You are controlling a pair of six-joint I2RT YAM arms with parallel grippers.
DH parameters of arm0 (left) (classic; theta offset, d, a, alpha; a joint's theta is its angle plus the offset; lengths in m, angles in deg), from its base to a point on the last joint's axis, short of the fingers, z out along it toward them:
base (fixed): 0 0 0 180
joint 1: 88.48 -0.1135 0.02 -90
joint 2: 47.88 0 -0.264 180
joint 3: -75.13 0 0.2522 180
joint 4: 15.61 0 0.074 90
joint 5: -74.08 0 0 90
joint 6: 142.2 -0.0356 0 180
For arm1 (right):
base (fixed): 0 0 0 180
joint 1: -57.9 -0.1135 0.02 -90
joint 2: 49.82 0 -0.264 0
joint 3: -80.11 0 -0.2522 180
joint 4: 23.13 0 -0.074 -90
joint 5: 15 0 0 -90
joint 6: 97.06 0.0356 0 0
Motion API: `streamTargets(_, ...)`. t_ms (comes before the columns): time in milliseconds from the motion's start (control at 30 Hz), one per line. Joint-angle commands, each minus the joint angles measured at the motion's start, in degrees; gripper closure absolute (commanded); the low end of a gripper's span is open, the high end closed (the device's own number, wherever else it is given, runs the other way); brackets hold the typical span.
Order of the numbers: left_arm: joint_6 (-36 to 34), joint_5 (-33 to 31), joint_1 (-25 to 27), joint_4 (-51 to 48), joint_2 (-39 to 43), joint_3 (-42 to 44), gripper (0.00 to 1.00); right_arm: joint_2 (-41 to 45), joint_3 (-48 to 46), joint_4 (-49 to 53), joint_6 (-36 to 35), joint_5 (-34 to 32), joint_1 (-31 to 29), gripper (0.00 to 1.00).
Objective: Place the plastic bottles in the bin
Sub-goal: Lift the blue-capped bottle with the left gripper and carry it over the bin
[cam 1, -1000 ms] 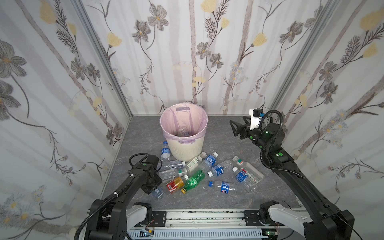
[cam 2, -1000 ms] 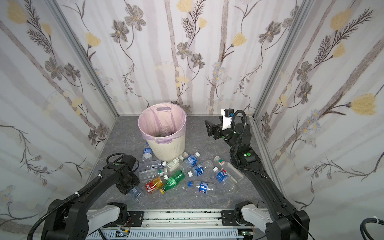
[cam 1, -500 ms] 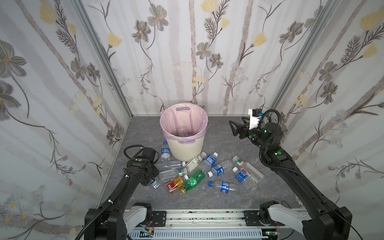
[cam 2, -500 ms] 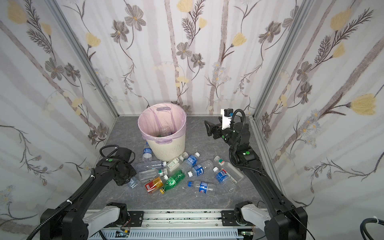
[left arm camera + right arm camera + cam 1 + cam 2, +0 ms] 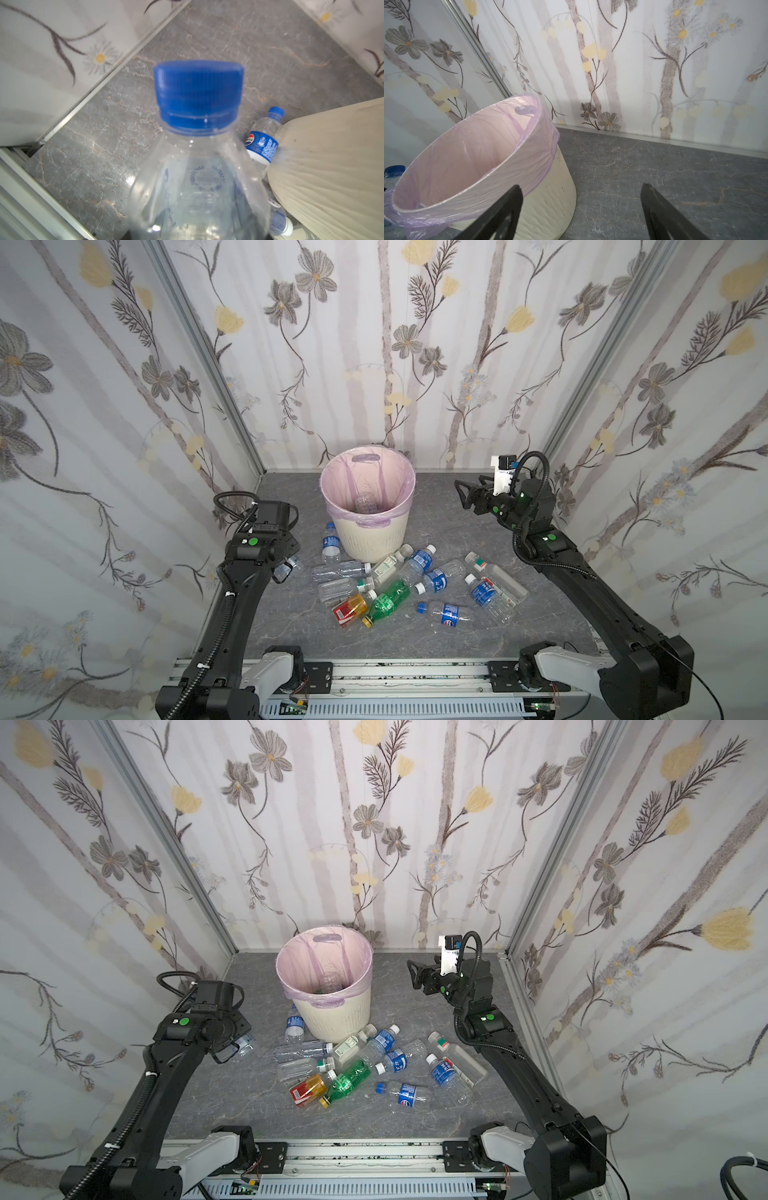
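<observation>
My left gripper (image 5: 286,569) is shut on a clear plastic bottle with a blue cap (image 5: 198,97), held off the floor to the left of the bin. The bottle's body (image 5: 197,187) hides the jaws in the left wrist view. The cream bin (image 5: 371,540), lined with a pink bag (image 5: 471,149), stands at the back centre with one clear bottle (image 5: 365,502) inside. Several plastic bottles lie in front of it, among them a green one (image 5: 390,602) and an amber one (image 5: 351,608). My right gripper (image 5: 462,494) hangs open and empty, raised to the right of the bin; its fingers (image 5: 506,209) show near the bin wall.
Flowered walls close in the left, back and right sides. A metal rail (image 5: 395,676) runs along the front edge. A blue-labelled bottle (image 5: 331,543) lies against the bin's left side, also seen in the left wrist view (image 5: 262,143). Bare grey floor (image 5: 449,506) lies between the bin and the right gripper.
My left arm has drawn back from the front of the pile and risen toward the bin's left side, carrying the blue-capped bottle. The right arm has barely moved.
</observation>
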Motion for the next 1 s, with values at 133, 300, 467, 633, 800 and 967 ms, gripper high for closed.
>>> streamTargets(133, -5.6, 5.3, -0.1, 6.2, -3.0, -10.4, 0.59, -1.8, 1.1, 2.8, 5.0, -1.7, 0.1, 0.12)
streamTargets(300, -7.6, 10.4, -0.1, 11.1, -5.8, -16.1, 0.59, -1.8, 1.0, 6.6, 5.5, -4.0, 0.1, 0.12)
streamTargets(467, -8.7, 14.2, -0.1, 14.9, -8.6, -23.0, 0.59, -0.6, 0.5, 9.5, 5.7, -4.7, 0.0, 0.12)
streamTargets(633, -7.0, 23.0, -0.1, 20.7, -11.4, -26.1, 0.59, 0.2, 0.6, 13.2, 4.6, -6.6, 0.0, 0.12)
streamTargets(800, -5.9, 30.6, 0.0, 24.0, -15.3, -29.1, 0.6, 0.3, 1.0, 17.6, 2.9, -10.5, 0.0, 0.12)
streamTargets(967, -5.8, 34.6, 1.7, 25.5, -19.2, -33.3, 0.6, -0.7, 1.4, 21.3, 1.4, -16.3, 0.2, 0.11)
